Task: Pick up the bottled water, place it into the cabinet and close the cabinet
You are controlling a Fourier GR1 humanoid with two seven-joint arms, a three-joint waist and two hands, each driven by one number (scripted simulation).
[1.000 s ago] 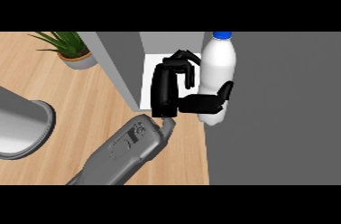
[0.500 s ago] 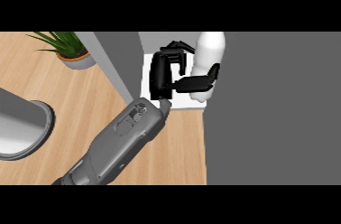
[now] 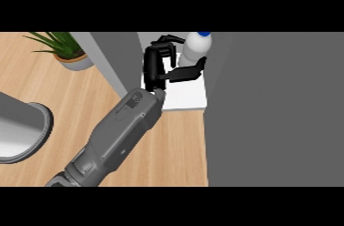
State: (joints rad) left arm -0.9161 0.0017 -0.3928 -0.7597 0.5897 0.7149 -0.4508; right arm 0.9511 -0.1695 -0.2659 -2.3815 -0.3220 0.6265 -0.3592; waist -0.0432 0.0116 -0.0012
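The bottled water (image 3: 197, 48), white with a blue cap, leans to the right over the white shelf (image 3: 185, 96) inside the open cabinet. My left hand (image 3: 154, 68) reaches in from the lower left on its grey forearm. Its fingers (image 3: 166, 40) curl at the bottle's left side, and its thumb (image 3: 185, 73) stretches across the bottle's lower part, hiding it. The right hand shows nowhere.
A large grey cabinet door panel (image 3: 275, 111) fills the right side, close to the bottle. The cabinet's grey side wall (image 3: 111, 61) stands left of the hand. A potted plant (image 3: 64, 49) sits at the back left, a round grey vessel (image 3: 20, 134) at the left edge.
My left hand has carried the bottle up and away from me, deeper over the cabinet shelf. The forearm has stretched out further behind it.
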